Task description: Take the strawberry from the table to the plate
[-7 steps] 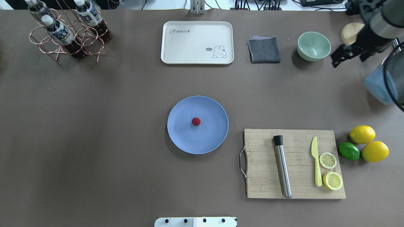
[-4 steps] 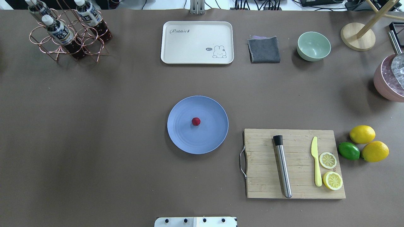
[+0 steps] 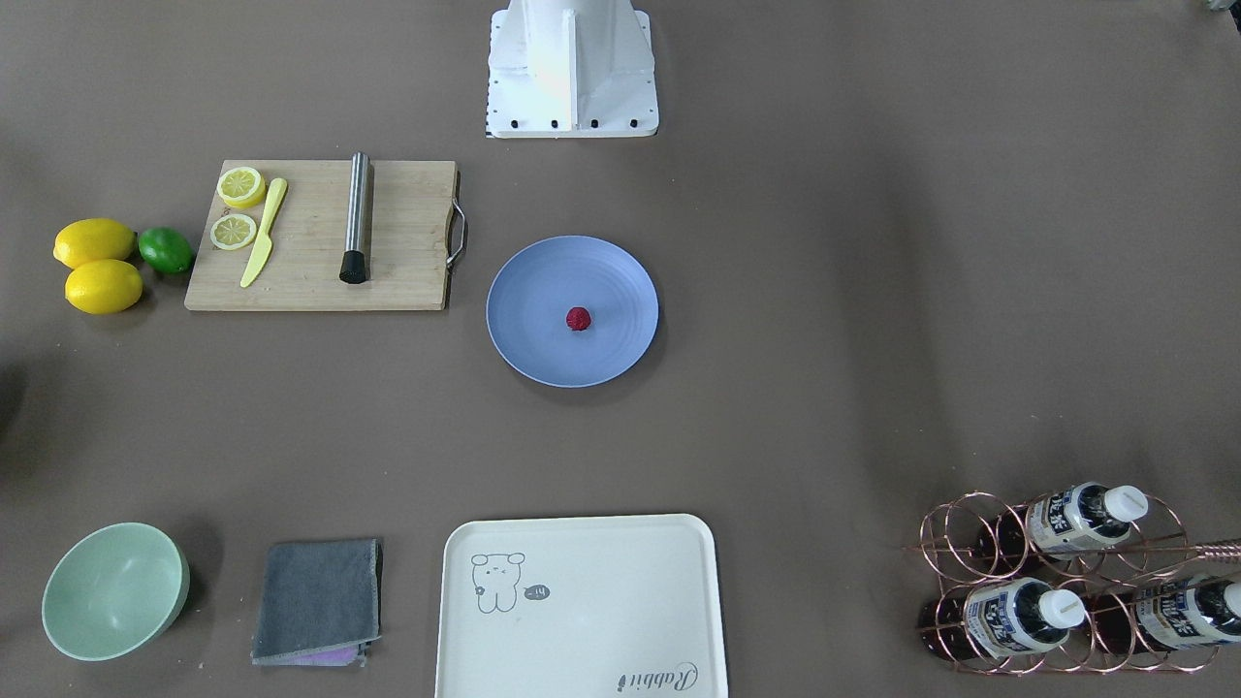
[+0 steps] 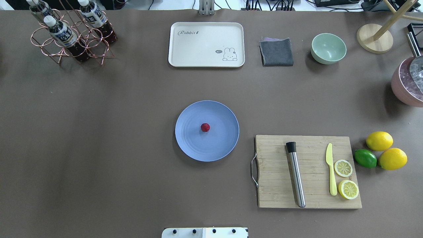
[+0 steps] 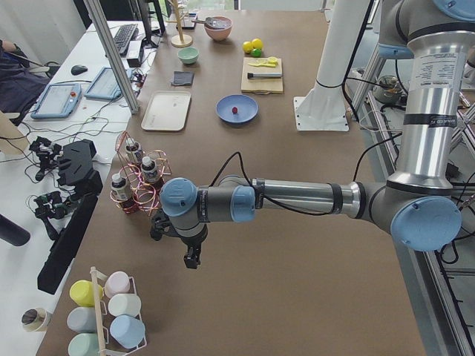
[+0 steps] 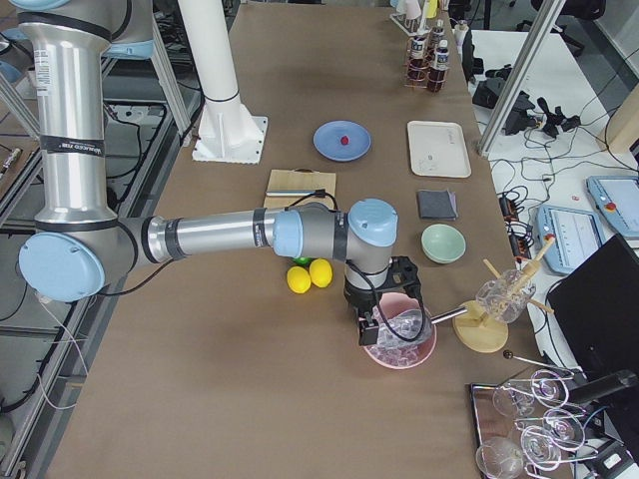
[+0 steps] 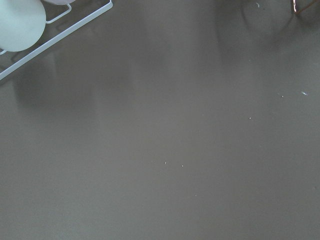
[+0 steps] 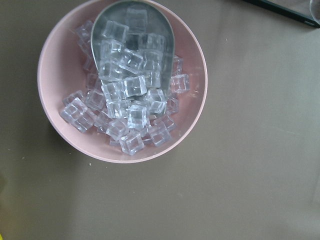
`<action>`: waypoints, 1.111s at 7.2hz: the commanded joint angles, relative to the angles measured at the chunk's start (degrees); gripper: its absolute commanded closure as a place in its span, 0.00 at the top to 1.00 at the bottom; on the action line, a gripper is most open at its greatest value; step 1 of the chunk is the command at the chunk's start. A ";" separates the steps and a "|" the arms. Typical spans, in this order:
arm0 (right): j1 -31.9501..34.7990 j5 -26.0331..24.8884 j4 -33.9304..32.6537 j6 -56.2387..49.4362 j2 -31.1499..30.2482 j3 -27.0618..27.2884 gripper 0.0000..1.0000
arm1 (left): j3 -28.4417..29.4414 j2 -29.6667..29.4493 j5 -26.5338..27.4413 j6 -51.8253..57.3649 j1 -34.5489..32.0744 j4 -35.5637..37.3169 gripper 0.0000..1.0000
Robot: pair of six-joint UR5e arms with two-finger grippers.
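The small dark-red strawberry [image 4: 205,127] lies near the middle of the periwinkle-blue plate [image 4: 188,145], which sits on the grey-brown table [image 4: 99,132]. The front-facing view shows the same strawberry [image 3: 579,318] on the plate [image 3: 528,339]. Neither gripper shows in the overhead or front-facing view. In the exterior left view my left gripper [image 5: 191,257] hangs over bare table far from the plate. In the exterior right view my right gripper [image 6: 371,327] hovers over a pink bowl of ice [image 6: 401,341]. I cannot tell whether either gripper is open or shut.
A wooden cutting board [image 4: 274,172] with a steel muddler, yellow knife and lemon slices lies right of the plate; two lemons and a lime [image 4: 365,158] sit beyond it. At the back stand a bottle rack [image 4: 71,36], cream tray [image 4: 206,44], grey cloth [image 4: 276,52] and green bowl [image 4: 328,48].
The right arm, seen in the overhead view's top right corner a second ago, has withdrawn out of that view, uncovering the pink ice bowl and a wooden stand. The strawberry and plate have not moved.
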 commanded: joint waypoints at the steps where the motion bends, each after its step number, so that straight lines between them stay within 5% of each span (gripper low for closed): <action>1: 0.63 0.12 0.23 -0.09 -0.48 -2.94 1.00 | 0.23 -0.02 -0.06 -0.06 -0.36 -0.01 0.98; 8: 0.71 1.53 1.11 4.13 -0.31 -1.47 1.00 | 0.49 0.07 0.29 -0.15 -0.45 0.07 0.98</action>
